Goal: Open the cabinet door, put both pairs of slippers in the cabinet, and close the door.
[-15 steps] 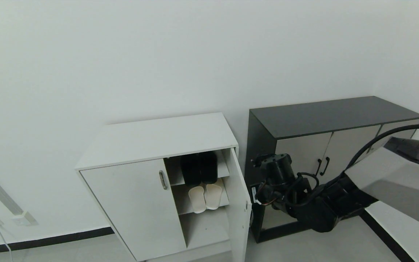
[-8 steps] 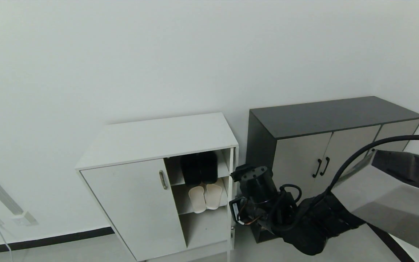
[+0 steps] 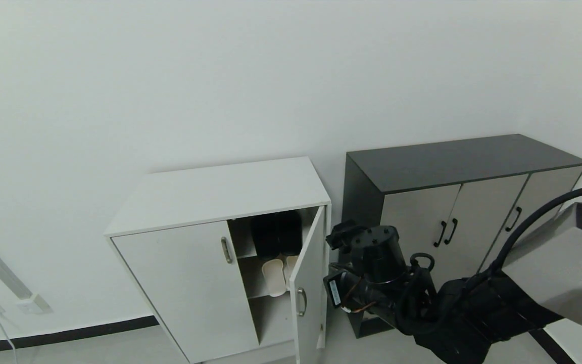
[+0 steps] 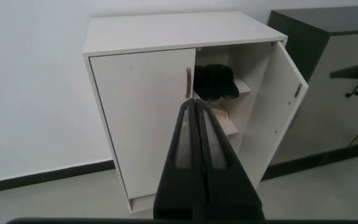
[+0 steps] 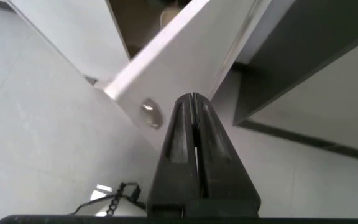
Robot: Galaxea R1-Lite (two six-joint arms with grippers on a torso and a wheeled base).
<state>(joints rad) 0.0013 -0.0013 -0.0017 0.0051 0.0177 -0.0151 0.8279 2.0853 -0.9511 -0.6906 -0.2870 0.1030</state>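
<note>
My right gripper (image 5: 193,98), fingers pinched together, sits just right of the half-open cabinet door (image 3: 309,268). Left gripper (image 4: 195,102), pinched too, is farther off.

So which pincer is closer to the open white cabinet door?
Right. The right pincer sits just at the outer face of the open white cabinet door, near its handle. The left pincer hangs farther back, out in front of the white cabinet.

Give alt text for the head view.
The right door of a white cabinet stands partly open, the right arm beside its outer face. Inside, black slippers sit on the top shelf, cream slippers on the shelf below. A dark cabinet stands alongside.
</note>
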